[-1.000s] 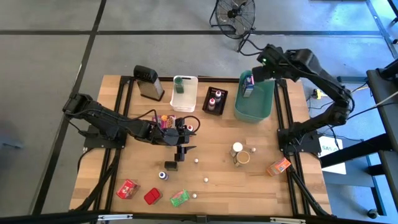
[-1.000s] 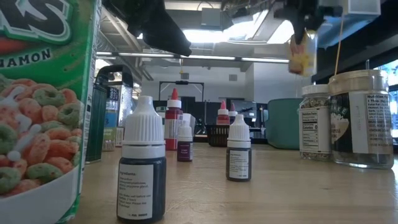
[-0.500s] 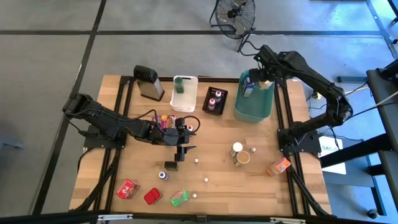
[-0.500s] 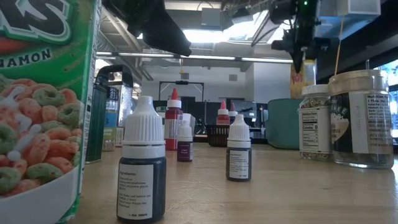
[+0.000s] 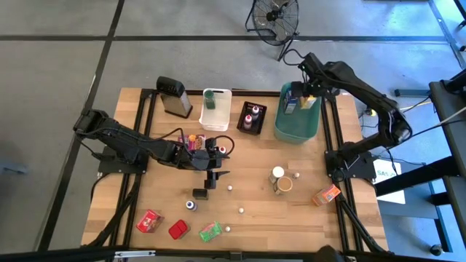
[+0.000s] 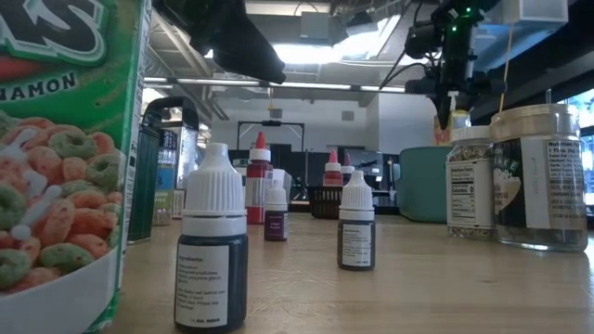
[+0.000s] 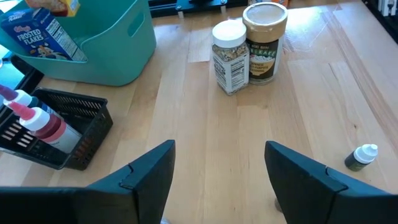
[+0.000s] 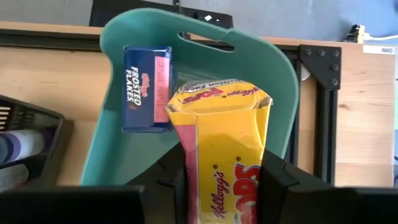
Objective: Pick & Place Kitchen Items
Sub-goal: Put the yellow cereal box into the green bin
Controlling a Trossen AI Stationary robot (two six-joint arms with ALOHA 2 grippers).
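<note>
Gripping a yellow packet (image 8: pixel 222 149) between its fingers, the right gripper (image 5: pixel 309 96) hangs over the teal bin (image 5: pixel 295 124) at the table's far right, the packet upright with its top above the bin's floor. A blue packet (image 8: pixel 146 88) already lies in the bin, just beside the yellow one. The left gripper (image 7: pixel 217 180) hovers over the middle of the table (image 5: pixel 255 211), its fingers spread wide with nothing between them. Near it on the wood stand two jars (image 5: pixel 280 180), touching each other, and a small dark bottle (image 7: pixel 361 157) sits off to one side. The black tray (image 5: pixel 251 118) between the white bin (image 5: pixel 215 109) and the teal bin holds red-capped bottles (image 7: pixel 37 121). The grater (image 5: pixel 173 96) stands at the far left of that row. Along the near edge lie two red packets (image 5: pixel 149 220), a green packet (image 5: pixel 210 231), and several tiny bottles (image 5: pixel 191 206); an orange packet (image 5: pixel 326 195) lies near the right edge.
</note>
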